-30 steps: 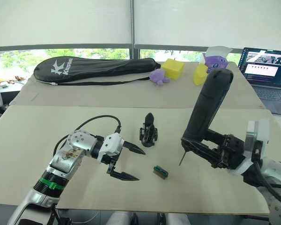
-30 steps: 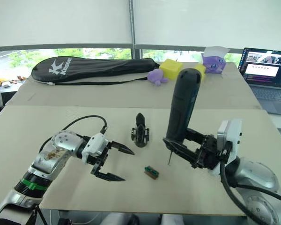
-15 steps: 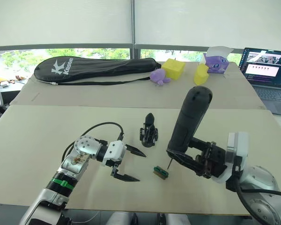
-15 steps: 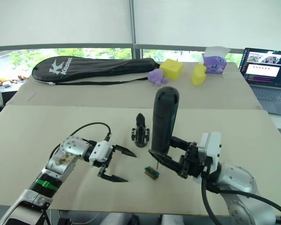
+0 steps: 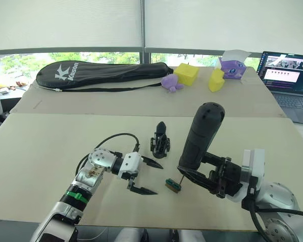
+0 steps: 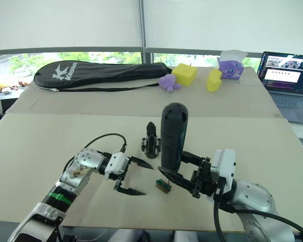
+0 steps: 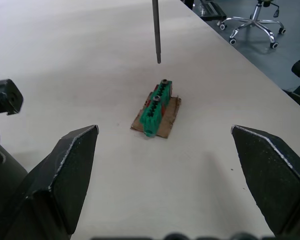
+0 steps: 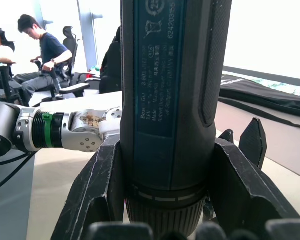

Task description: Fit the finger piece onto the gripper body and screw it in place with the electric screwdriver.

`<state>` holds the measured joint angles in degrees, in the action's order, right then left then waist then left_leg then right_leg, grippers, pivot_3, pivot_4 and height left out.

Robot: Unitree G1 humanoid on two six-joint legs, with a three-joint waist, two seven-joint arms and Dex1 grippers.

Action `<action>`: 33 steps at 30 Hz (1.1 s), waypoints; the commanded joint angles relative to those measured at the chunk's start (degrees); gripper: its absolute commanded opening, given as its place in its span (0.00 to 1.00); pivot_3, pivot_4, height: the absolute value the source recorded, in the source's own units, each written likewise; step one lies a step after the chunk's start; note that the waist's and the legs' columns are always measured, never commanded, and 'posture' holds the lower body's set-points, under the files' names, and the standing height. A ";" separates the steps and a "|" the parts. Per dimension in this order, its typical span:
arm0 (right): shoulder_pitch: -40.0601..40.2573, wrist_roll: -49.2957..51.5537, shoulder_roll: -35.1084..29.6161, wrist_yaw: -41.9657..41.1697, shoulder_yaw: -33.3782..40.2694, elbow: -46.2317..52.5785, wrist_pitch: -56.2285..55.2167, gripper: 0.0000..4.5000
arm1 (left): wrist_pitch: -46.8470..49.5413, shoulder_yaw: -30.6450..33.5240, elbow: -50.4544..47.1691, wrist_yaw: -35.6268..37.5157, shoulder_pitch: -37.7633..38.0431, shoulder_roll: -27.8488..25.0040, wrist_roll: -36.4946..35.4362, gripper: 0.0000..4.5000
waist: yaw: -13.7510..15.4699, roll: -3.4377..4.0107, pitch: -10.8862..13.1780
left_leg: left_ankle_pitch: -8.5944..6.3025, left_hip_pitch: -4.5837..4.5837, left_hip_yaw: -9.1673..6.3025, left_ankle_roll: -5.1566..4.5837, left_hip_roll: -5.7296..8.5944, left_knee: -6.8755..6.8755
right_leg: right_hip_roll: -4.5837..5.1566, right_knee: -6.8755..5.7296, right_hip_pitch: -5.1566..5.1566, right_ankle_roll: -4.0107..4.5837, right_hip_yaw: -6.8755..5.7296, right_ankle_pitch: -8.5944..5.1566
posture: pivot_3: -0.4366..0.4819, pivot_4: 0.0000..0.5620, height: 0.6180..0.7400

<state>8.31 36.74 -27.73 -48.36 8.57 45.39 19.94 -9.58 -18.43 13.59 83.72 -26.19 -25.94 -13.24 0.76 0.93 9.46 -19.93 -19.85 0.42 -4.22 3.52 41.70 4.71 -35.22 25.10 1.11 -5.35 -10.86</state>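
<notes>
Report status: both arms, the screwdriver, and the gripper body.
Left gripper open, empty. Right gripper shut on electric screwdriver, bit above green block. Gripper body upright, untouched.

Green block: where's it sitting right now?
The green block lies on the table between the open left gripper and the electric screwdriver's bit, just in front of the gripper body.

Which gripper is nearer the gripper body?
Left. The left gripper, open, sits just ahead of the gripper body; the right gripper, clamping the electric screwdriver, is farther off.
</notes>
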 commanded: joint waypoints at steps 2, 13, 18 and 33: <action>0.81 0.55 -0.45 0.28 0.08 1.94 -3.17 0.42 | -0.38 -0.29 0.33 -0.39 -0.91 0.62 0.45 1.00 | 0.02 -0.01 -0.01 | 0.00 0.00 0.00 0.00 0.00 0.00 | 0.00 0.00 0.00 0.00 0.00 0.00 | 0.48 0.27 0.98; 2.21 0.49 -1.12 1.24 -0.66 2.52 -4.34 0.42 | -0.73 -1.77 1.54 -0.63 -0.93 2.56 1.81 1.00 | 0.02 -0.03 -0.02 | -0.01 0.00 0.01 -0.03 -0.02 0.01 | -0.03 0.00 0.00 0.00 0.03 0.00 | 0.48 0.27 0.98; 2.44 0.27 -1.23 1.36 -0.93 2.51 -4.83 0.42 | -0.93 -1.83 1.88 -0.77 -1.09 2.98 2.00 1.00 | 0.04 -0.03 -0.02 | -0.02 0.00 0.00 -0.05 -0.02 0.01 | -0.05 0.01 0.00 0.00 0.06 0.00 | 0.48 0.27 0.98; 2.66 -0.71 -1.03 1.80 -2.02 2.57 -6.01 0.42 | -0.72 -2.59 2.14 -1.50 -1.15 3.76 2.95 1.00 | 0.06 -0.05 -0.03 | -0.03 0.00 0.01 -0.06 -0.03 0.02 | -0.07 0.01 0.00 0.00 0.08 0.00 | 0.48 0.27 0.98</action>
<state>11.67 35.00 -28.78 -46.96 6.09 45.39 16.63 -9.73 -20.57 16.05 82.51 -26.72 -22.55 -10.34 0.83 0.88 9.43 -19.96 -19.85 0.43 -4.29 3.49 41.72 4.64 -35.21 25.11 1.11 -5.27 -10.86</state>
